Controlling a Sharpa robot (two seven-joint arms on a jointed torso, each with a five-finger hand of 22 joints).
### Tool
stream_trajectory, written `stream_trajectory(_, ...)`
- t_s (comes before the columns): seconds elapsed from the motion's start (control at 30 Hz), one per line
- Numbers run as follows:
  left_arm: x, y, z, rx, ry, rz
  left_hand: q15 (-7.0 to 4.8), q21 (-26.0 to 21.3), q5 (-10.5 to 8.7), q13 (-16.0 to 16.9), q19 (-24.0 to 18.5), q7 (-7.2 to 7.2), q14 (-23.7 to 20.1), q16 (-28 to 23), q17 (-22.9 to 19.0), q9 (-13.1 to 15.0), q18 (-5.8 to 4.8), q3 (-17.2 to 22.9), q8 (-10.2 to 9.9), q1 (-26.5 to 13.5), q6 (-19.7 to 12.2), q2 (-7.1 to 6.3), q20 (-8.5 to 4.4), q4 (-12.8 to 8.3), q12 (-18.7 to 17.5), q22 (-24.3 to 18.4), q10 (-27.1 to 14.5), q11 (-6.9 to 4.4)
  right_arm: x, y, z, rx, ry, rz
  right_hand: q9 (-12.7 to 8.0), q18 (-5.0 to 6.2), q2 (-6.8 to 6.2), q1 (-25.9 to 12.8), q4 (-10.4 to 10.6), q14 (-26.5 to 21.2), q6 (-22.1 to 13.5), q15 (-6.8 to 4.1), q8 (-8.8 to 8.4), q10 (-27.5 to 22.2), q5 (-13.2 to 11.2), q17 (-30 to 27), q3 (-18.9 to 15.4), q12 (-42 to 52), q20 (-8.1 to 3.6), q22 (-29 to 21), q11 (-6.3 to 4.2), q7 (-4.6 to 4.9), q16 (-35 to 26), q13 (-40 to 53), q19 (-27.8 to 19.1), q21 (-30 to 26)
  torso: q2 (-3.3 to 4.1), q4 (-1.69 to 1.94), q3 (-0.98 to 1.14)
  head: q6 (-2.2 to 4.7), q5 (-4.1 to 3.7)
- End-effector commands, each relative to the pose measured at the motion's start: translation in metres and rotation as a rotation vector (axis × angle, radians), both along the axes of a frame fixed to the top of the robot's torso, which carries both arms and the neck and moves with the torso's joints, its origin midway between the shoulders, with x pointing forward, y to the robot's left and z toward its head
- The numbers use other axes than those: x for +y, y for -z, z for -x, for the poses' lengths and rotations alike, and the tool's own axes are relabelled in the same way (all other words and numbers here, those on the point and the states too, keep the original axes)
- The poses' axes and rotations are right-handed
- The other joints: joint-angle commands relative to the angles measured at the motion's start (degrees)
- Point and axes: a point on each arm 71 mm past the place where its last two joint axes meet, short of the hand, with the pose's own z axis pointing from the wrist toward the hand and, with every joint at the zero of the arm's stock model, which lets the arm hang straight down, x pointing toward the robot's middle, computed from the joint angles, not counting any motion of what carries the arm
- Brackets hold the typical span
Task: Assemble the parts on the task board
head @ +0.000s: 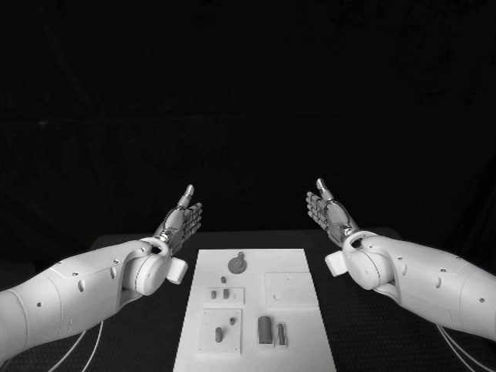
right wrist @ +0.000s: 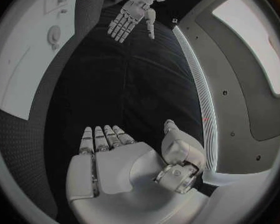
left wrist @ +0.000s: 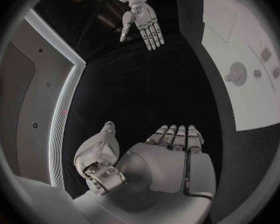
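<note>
One task board (head: 256,306) lies in the middle of the black desk (head: 366,325) — a long white plate whose long axis runs straight away from the robot, between its two arms. On it I count about eight small parts: a round disc (head: 238,264) near the far end, a tiny piece (head: 222,280) just below the disc, two short pegs (head: 218,294) side by side on a raised square, one oval piece (head: 219,334) and a smaller one on a second square nearer the robot, and two upright-lying bars (head: 273,330) beside it, their long axes parallel to the board's. A plain raised square (head: 288,288) sits on the board's right half.

Two hands are raised above the desk's far edge — the left hand (head: 181,223) and the right hand (head: 332,215), one to each side of the board, well apart from it. Both have their fingers stretched out straight and hold nothing, palms turned toward each other.
</note>
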Motion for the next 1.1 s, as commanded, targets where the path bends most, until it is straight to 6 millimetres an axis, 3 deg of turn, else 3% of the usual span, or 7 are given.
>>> stream_trajectory(0.03, -0.007, -0.013, 0.01, -0.106, -0.155, 0.023, -0.51, -0.48, -0.48, -0.61, -2.28, -0.42, -2.33, -0.65, -2.06, -1.6, -0.43, -1.58, -0.8, -2.77, -2.2, 0.19, -0.23, 0.62, -0.49, -2.51, -2.7, -0.38, 0.003, -0.01, 0.01, -0.063, 0.14, -0.046, -1.75, -0.88, 0.04, -2.79, 0.55, -2.23, -2.35, -0.51, -0.82, -2.73, -0.66, -1.31, -1.87, -0.78, -0.61, -3.65, -0.49, -0.53, -1.2, -0.56, -1.71, -0.77, 1.36, 0.53, -0.48, -0.02, -0.31)
stream_trajectory(0.3, -0.034, -0.034, 0.047, -0.166, -0.249, 0.081, -0.51, -0.48, -0.48, -0.61, -2.28, -0.42, -2.33, -0.65, -2.06, -1.6, -0.43, -1.58, -0.8, -2.77, -2.2, 0.19, -0.23, 0.62, -0.49, -2.51, -2.7, -0.38, 0.024, -0.03, 0.048, -0.08, 0.227, -0.125, -1.75, -0.88, 0.04, -2.79, 0.55, -2.23, -2.35, -0.51, -0.82, -2.73, -0.66, -1.31, -1.87, -0.78, -0.61, -3.65, -0.49, -0.53, -1.2, -0.56, -1.71, -0.77, 1.36, 0.53, -0.48, -0.02, -0.31)
stream_trajectory(0.53, -0.043, -0.045, 0.066, -0.189, -0.288, 0.098, -0.51, -0.48, -0.48, -0.61, -2.28, -0.42, -2.33, -0.65, -2.06, -1.6, -0.43, -1.58, -0.8, -2.77, -2.2, 0.19, -0.23, 0.62, -0.49, -2.51, -2.7, -0.38, 0.034, -0.043, 0.072, -0.078, 0.273, -0.157, -1.75, -0.88, 0.04, -2.79, 0.55, -2.23, -2.35, -0.51, -0.82, -2.73, -0.66, -1.31, -1.87, -0.78, -0.61, -3.65, -0.49, -0.53, -1.2, -0.56, -1.71, -0.77, 1.36, 0.53, -0.48, -0.02, -0.31)
stream_trajectory(1.1, -0.044, -0.047, 0.068, -0.191, -0.292, 0.099, -0.51, -0.48, -0.48, -0.61, -2.28, -0.42, -2.33, -0.65, -2.06, -1.6, -0.43, -1.58, -0.8, -2.77, -2.2, 0.19, -0.23, 0.62, -0.49, -2.51, -2.7, -0.38, 0.036, -0.046, 0.078, -0.077, 0.283, -0.163, -1.75, -0.88, 0.04, -2.79, 0.55, -2.23, -2.35, -0.51, -0.82, -2.73, -0.66, -1.31, -1.87, -0.78, -0.61, -3.65, -0.49, -0.53, -1.2, -0.56, -1.71, -0.77, 1.36, 0.53, -0.48, -0.02, -0.31)
